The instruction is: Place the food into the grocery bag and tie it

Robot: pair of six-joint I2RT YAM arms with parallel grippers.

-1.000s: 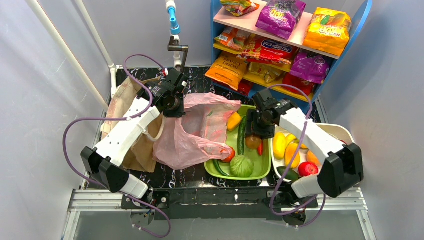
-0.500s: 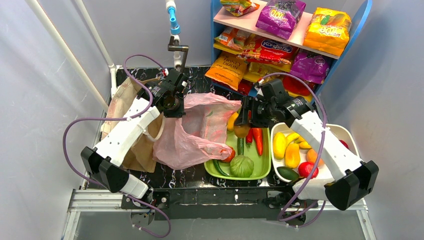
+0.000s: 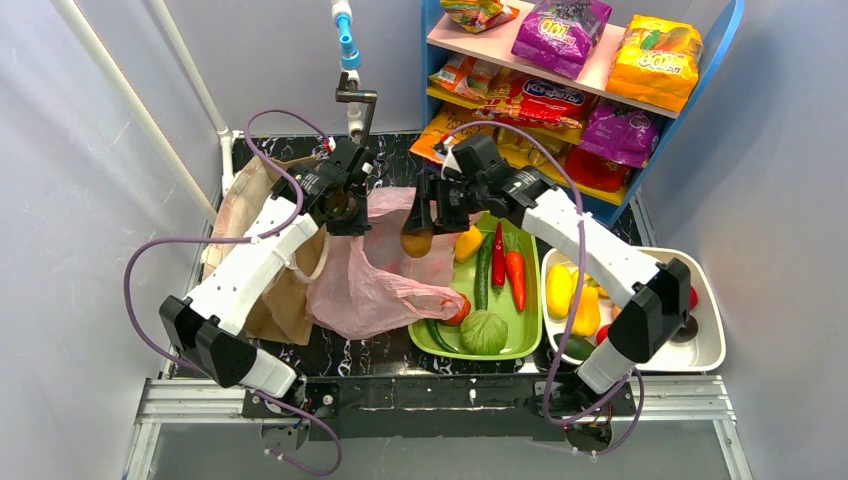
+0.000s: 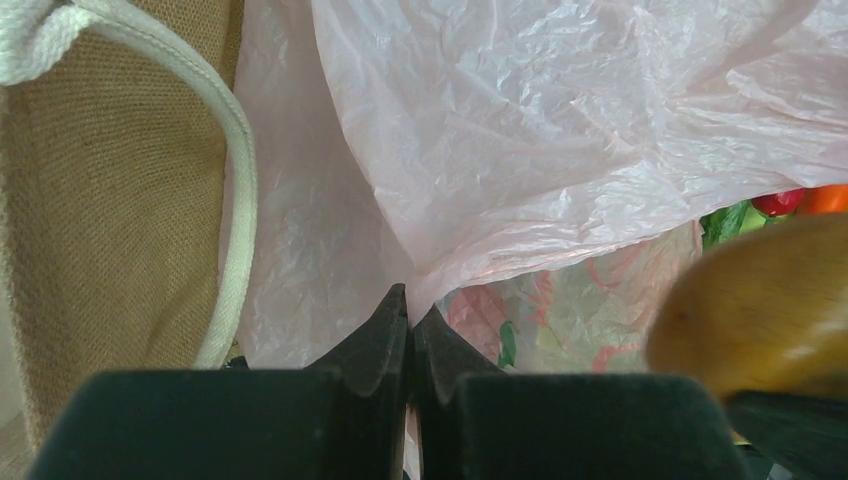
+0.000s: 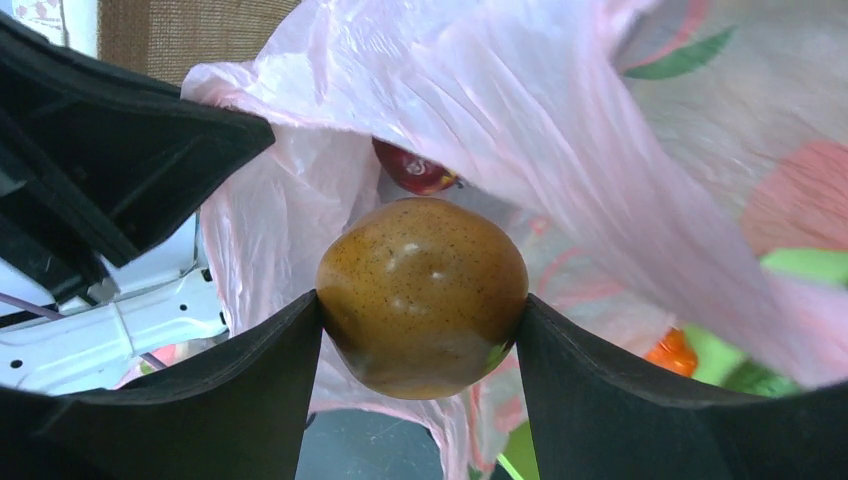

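Note:
The pink grocery bag [image 3: 390, 270] lies crumpled left of the green tray, its upper edge lifted. My left gripper [image 3: 345, 212] is shut on that edge; in the left wrist view its fingertips [image 4: 408, 312] pinch the pink film [image 4: 520, 150]. My right gripper [image 3: 420, 235] grips a round brown speckled fruit [image 5: 422, 295], held over the bag's open mouth; the fruit also shows in the top view [image 3: 417, 243] and at the right of the left wrist view [image 4: 760, 300]. A dark-red item [image 5: 415, 170] lies inside the bag.
A green tray [image 3: 528, 335] holds chillies, cucumber, cabbage and a yellow pepper. A white bowl [image 3: 705, 345] at right holds yellow and red fruit. A brown woven bag [image 3: 255, 200] with a white handle lies under my left arm. Snack packets fill a blue shelf [image 3: 560, 70] behind.
My right gripper lifted the brown fruit from the green tray and carried it left, from over the tray to over the pink bag's mouth. My left gripper has not moved.

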